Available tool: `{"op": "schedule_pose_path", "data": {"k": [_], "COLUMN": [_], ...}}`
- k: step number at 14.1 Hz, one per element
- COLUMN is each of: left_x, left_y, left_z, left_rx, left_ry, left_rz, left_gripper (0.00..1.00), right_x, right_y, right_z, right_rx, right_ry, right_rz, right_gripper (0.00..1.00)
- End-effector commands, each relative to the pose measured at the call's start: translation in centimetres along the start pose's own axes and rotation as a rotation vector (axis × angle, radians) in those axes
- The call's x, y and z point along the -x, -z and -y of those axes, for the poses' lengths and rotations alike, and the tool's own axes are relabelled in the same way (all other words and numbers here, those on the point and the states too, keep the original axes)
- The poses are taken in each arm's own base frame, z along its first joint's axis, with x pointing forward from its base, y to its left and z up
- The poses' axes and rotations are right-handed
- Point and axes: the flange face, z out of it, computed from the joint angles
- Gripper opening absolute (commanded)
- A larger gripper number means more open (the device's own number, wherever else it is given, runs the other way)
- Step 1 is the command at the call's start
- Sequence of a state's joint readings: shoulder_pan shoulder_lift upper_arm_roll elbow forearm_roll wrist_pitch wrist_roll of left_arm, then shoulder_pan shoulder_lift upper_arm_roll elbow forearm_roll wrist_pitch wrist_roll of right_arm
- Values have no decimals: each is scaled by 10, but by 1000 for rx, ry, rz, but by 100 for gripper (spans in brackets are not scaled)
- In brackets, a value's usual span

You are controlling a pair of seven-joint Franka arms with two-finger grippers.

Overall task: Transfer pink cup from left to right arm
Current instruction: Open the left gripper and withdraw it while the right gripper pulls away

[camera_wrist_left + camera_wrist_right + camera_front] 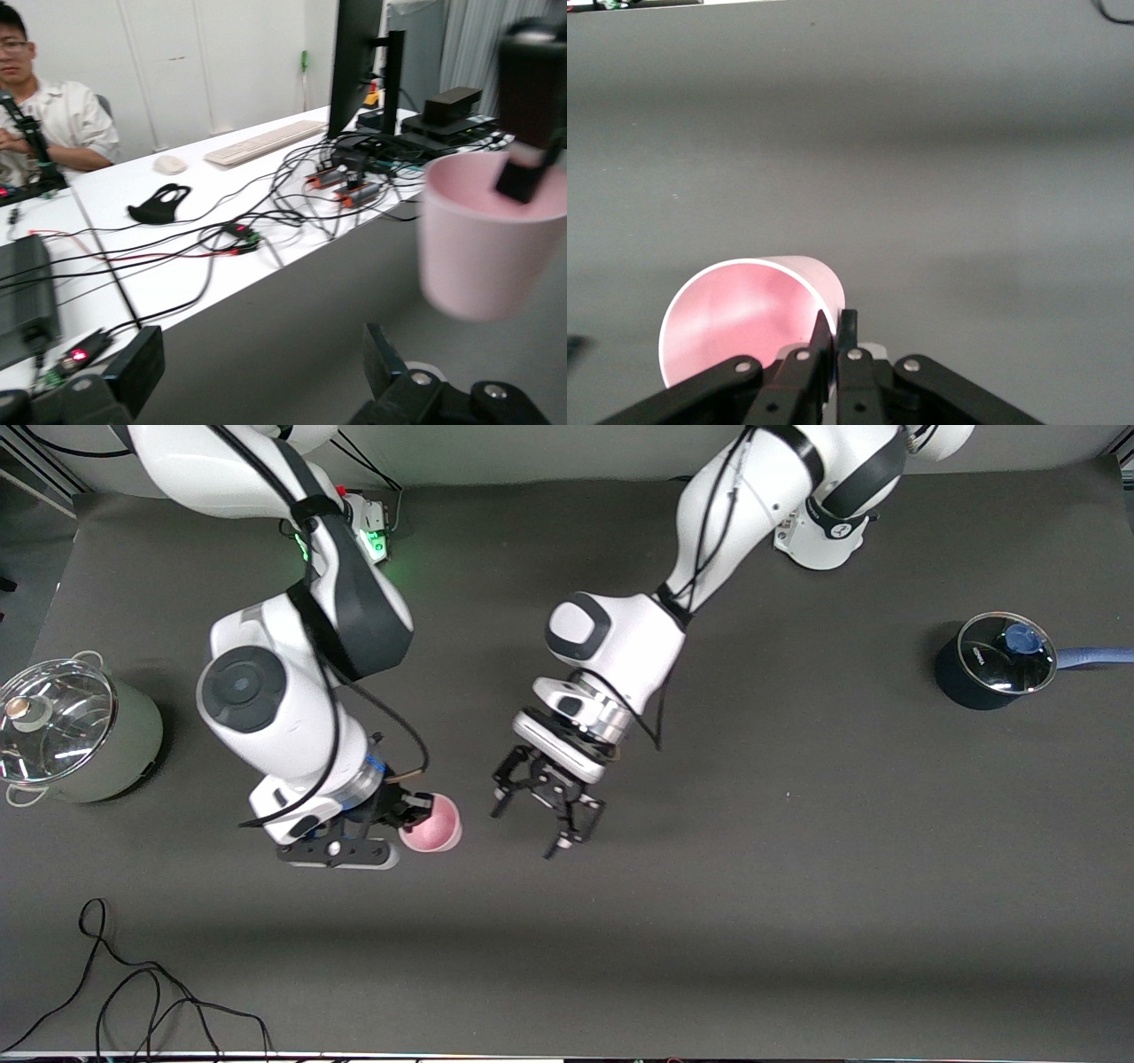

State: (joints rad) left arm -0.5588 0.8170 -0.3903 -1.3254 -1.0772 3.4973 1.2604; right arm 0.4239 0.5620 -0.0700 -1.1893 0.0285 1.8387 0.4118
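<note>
Black cable (133,992) loops along the desk's (797,921) near edge. Over the desk's middle, the right jaws pinch the pink cup (431,825) by its rim, closed on the wall. It looks like light, thin, probably slippery plastic. Left jaws hang beside it, spread wide and empty.

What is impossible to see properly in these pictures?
Front view: right tool's grip on the pink cup, covered by its wrist.
Left wrist view: cup's side, cut by the edge and blurred.
Right wrist view: cup's base; only the opening shows.
The open left tool draws away from the cup.
</note>
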Motion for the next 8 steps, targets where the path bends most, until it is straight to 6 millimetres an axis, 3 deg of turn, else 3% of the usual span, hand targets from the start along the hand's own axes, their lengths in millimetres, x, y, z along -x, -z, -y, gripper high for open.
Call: {"op": "schedule_pose_path", "data": {"k": [1, 3, 5, 8], "left_x": [0, -5, -17, -32], "left_y": [23, 19, 18, 29], "left_z": [23, 53, 101, 177], "left_rx": [11, 58, 128, 221], "left_ry": [-32, -20, -19, -58], "left_rz": [50, 68, 87, 126], "left_gripper": [100, 100, 100, 100], "right_x": [-7, -16, -25, -37], "right_y": [14, 17, 21, 12], "right_z": [-42, -88, -137, -218], "right_rx": [24, 37, 39, 35], "right_ry": [76, 136, 192, 271], "right_rz": [33, 75, 98, 115], "right_gripper": [0, 0, 0, 0]}}
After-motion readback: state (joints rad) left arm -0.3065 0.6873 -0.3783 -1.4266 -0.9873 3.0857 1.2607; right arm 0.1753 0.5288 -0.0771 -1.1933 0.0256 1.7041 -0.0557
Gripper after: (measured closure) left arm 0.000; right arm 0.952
